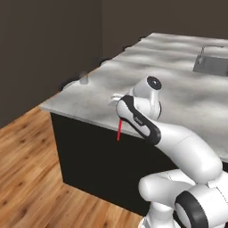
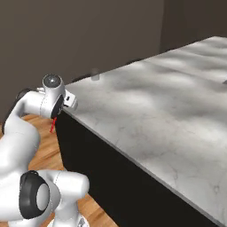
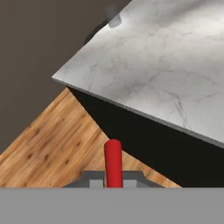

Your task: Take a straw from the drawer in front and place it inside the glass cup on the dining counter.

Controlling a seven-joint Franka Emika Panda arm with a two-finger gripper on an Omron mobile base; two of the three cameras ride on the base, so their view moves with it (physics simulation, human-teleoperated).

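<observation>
Where the small clear glass cup stands near the left edge of the white-grey veined marble dining counter, we see, further right, our two-finger gripper shut on the thin bright red straw, which hangs before the counter's black side, well apart from the cup.

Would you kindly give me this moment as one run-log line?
claw: shut on red straw | glass cup: far counter corner, empty | straw: not yet placed

The straw is bright red. The dining counter is white and grey with thin wavy lines, and its side is black. The glass cup is clear. The floor is brown striped wood. The wall is dark brown-grey.
</observation>
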